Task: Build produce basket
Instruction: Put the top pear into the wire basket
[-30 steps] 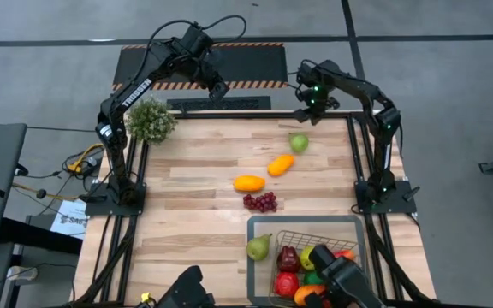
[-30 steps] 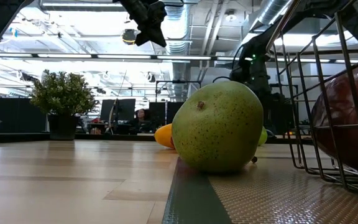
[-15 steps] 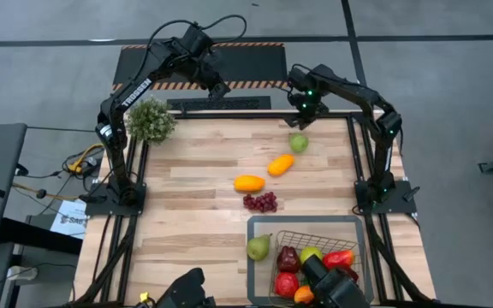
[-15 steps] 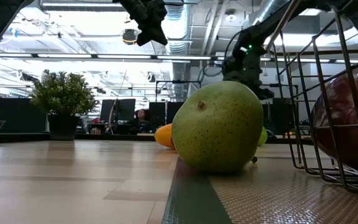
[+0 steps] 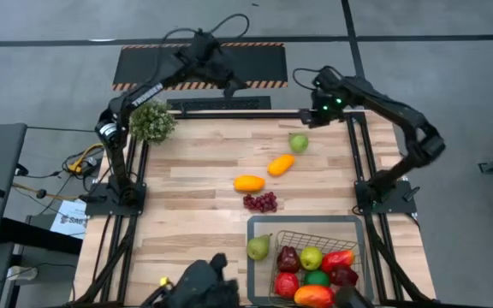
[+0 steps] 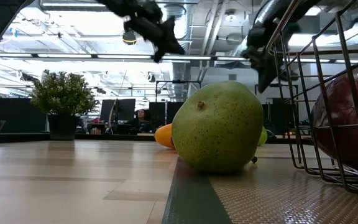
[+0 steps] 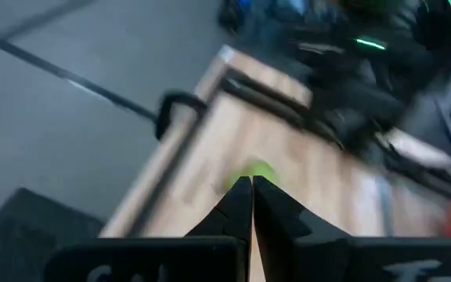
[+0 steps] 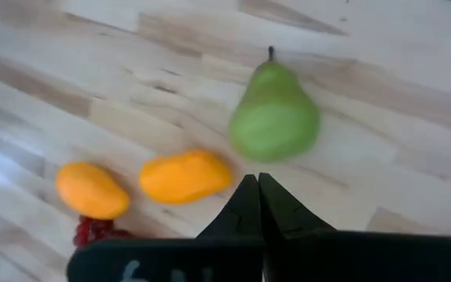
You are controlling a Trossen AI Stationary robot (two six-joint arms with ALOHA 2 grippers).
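Basket (image 5: 307,224) at the surface's near right corner, now uncovered, holding several fruits; a pear (image 5: 258,248) rests on its left rim. Left gripper (image 5: 232,85), shut and empty, has swung right beyond the far edge. Right gripper (image 5: 309,117), shut and empty, has shifted right over the far edge, near the green pear (image 5: 298,142).

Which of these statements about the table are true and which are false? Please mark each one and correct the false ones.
1. A green pear lies on the basket's grey rim, outside the wire mesh. True.
2. The grape bunch is inside the basket. False: it lies on the wooden table, beside the nearer of two orange fruits.
3. The right gripper holds the far green pear. False: its jaws are shut and empty, above that pear.
4. Both grippers are shut. True: the left gripper is also shut and empty, beyond the table's far edge.
5. The potted plant stands at the table's far left corner. True.
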